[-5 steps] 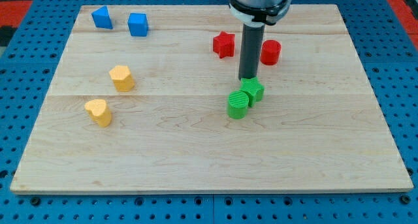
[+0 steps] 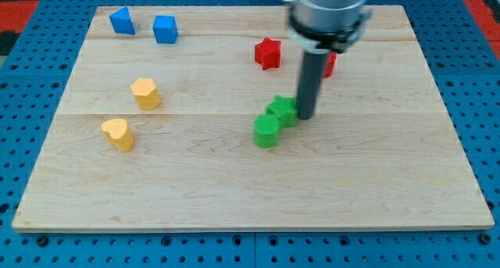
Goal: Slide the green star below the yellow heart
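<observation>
The green star (image 2: 281, 110) lies near the middle of the wooden board (image 2: 234, 190), touching a round green block (image 2: 266, 131) at its lower left. My tip (image 2: 306, 116) is against the star's right side. The yellow heart (image 2: 117, 134) sits far off at the view's left. A second yellow block (image 2: 145, 93), six-sided, is just above and right of the heart.
A red star (image 2: 267, 53) is above the green blocks. A red round block (image 2: 328, 62) is partly hidden behind the rod. Two blue blocks (image 2: 121, 21) (image 2: 165, 29) sit at the top left corner.
My tip moved from above the green star to its right side. Both green blocks slid left and slightly down.
</observation>
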Tool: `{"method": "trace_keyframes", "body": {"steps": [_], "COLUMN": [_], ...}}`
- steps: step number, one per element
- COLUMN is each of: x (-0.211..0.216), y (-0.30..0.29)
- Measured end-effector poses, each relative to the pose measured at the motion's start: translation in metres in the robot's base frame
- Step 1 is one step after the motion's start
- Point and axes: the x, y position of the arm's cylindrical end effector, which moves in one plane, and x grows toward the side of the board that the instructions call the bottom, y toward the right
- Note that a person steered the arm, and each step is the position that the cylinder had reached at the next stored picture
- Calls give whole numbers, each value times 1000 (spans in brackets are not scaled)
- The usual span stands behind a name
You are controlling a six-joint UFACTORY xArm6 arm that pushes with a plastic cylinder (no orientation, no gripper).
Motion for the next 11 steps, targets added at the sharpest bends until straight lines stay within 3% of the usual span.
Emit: {"method": "trace_keyframes", "body": {"steps": [1,3,6,9,11], "x": [2,-20,46,67,90], "y": [-43,-72,-215,-140,-199]}}
